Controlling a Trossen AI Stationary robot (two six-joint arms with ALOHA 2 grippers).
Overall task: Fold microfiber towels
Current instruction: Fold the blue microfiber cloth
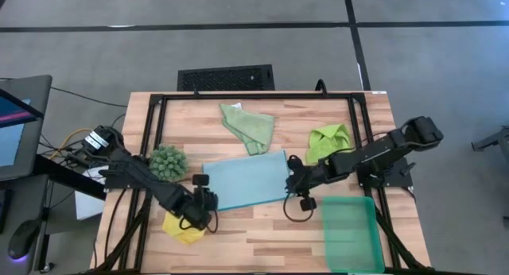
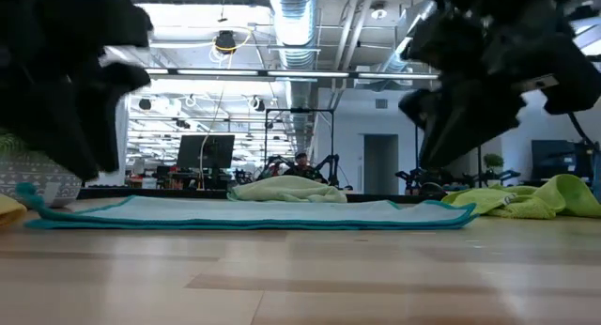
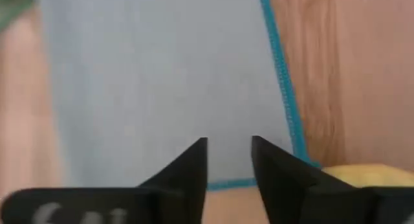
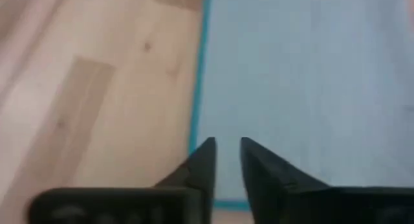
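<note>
A light blue towel (image 1: 246, 180) lies spread flat in the middle of the table, its teal hem showing in both wrist views (image 3: 162, 75) (image 4: 310, 75). My left gripper (image 3: 229, 141) hovers open over its near left corner (image 1: 203, 200). My right gripper (image 4: 228, 141) hovers open, with a narrower gap, over its near right corner (image 1: 297, 184). Neither has anything between its fingers. A yellow towel (image 1: 183, 229) lies crumpled under my left arm. A pale sage towel (image 1: 248, 125) and a lime green towel (image 1: 328, 141) lie bunched farther back.
A dark green spiky clump (image 1: 168, 160) sits just left of the blue towel. A teal plastic tray (image 1: 350, 231) stands at the near right corner of the table. A black frame (image 1: 254, 94) runs around the table's edges. Bare wood shows along the near edge.
</note>
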